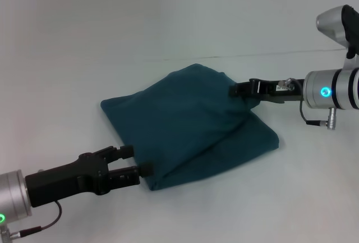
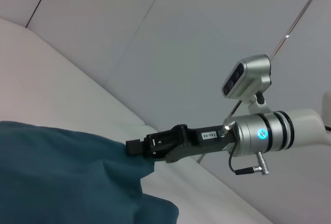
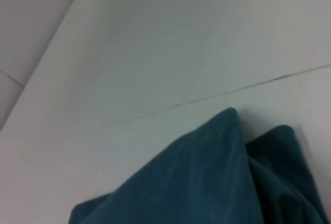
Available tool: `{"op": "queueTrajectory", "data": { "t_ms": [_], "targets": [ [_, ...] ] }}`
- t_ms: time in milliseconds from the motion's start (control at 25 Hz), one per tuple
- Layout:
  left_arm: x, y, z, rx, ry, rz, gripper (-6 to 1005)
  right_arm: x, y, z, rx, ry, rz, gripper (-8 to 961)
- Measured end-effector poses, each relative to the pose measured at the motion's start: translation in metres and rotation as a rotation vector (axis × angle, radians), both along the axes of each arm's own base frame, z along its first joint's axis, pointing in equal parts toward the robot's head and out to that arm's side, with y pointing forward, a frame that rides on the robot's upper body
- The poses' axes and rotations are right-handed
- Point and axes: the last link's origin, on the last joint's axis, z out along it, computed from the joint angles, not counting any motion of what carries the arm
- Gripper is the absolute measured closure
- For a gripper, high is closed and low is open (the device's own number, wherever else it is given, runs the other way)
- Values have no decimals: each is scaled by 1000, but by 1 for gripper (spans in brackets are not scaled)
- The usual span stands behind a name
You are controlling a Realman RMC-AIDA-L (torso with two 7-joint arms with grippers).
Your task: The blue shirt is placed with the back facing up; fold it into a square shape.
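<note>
While the blue shirt (image 1: pixel 185 125) lies folded into a rough slanted rectangle on the white table (image 1: pixel 84 46), neither arm holds it yet. Low at the near left corner, the left gripper (image 1: pixel 137 161) has its black fingers wide open, not holding the hem. Over at the far right edge, the right gripper (image 1: pixel 238 92) is closing on bunched fabric. A small white label (image 2: pixel 209 135) sits on that gripper's body, its print too small to read
</note>
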Motion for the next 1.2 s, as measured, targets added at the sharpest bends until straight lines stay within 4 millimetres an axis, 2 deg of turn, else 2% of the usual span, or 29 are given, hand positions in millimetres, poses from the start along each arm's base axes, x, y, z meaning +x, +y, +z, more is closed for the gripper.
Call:
{"op": "queueTrajectory", "data": {
  "t_ms": [40, 160, 360, 600, 1200],
  "targets": [
    [0, 0, 0, 1, 1, 1, 49, 0, 0, 0, 4, 4, 1, 220],
    [-1, 1, 0, 4, 6, 7, 49, 0, 0, 1, 7, 9, 1, 465],
    [-1, 1, -1, 3, 9, 8, 50, 1, -1, 1, 6, 11, 0, 717],
    [0, 2, -2, 0, 8, 6, 50, 1, 0, 5, 16, 10, 6, 911],
    [2, 1, -4, -11, 0, 10, 50, 12, 1, 23, 39, -15, 5, 915]
  ]
}}
